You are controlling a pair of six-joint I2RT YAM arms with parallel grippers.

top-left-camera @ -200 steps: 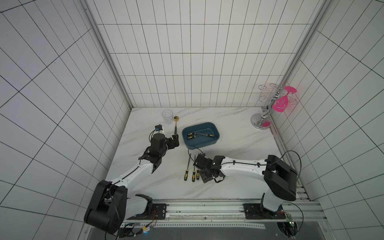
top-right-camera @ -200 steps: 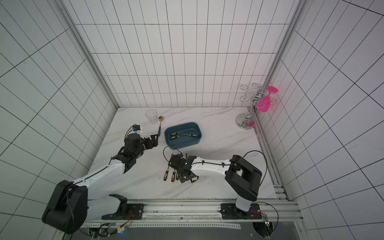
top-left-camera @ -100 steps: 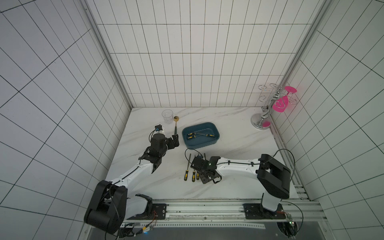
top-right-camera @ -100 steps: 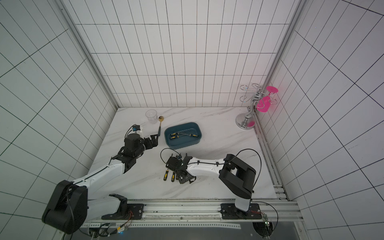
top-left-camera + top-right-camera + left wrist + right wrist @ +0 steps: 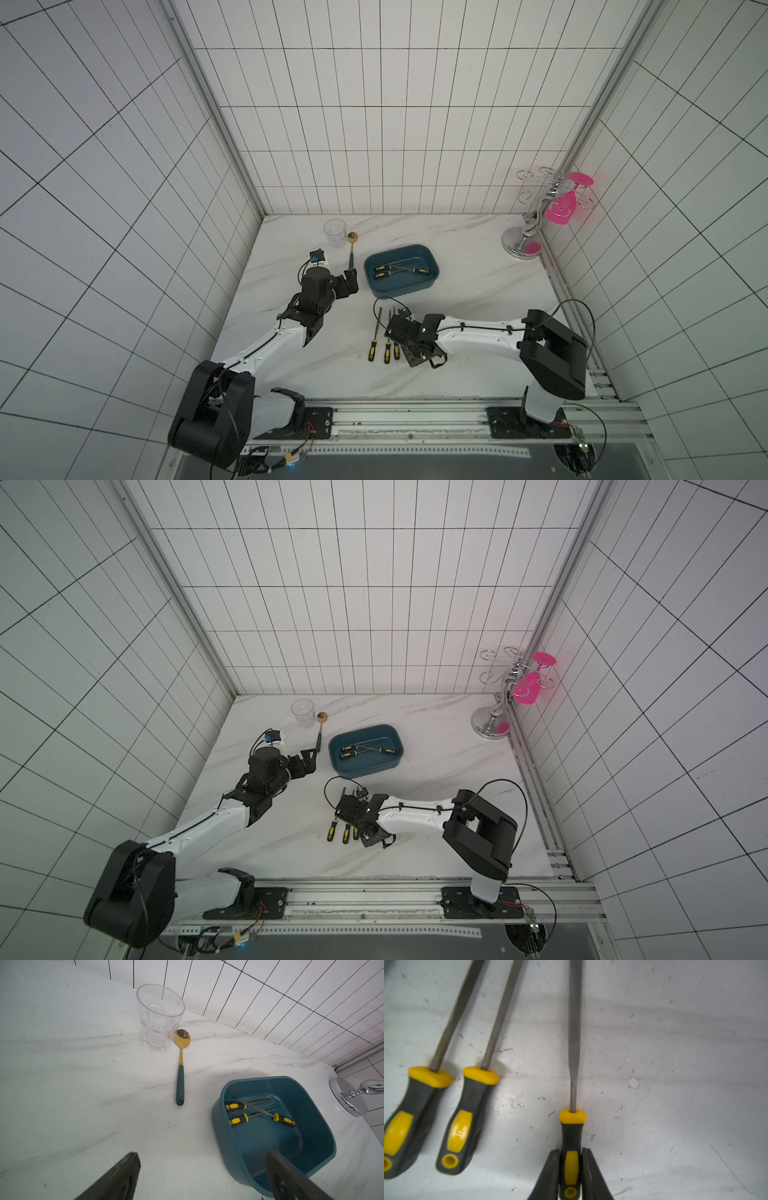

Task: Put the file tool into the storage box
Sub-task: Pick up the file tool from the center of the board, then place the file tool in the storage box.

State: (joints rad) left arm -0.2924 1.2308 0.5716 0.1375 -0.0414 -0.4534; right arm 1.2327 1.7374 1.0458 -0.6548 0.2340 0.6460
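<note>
My right gripper (image 5: 571, 1152) has just clamped the handle of the file (image 5: 572, 1132) on the tabletop (image 5: 675, 1084). With the grasp secured, next I lift toward the storage box (image 5: 401, 291).

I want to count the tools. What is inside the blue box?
Three files with black-and-yellow handles lie inside the storage box. One file lies across the shafts of the other two, hiding small bits of them. Nothing else shows on its floor.
</note>
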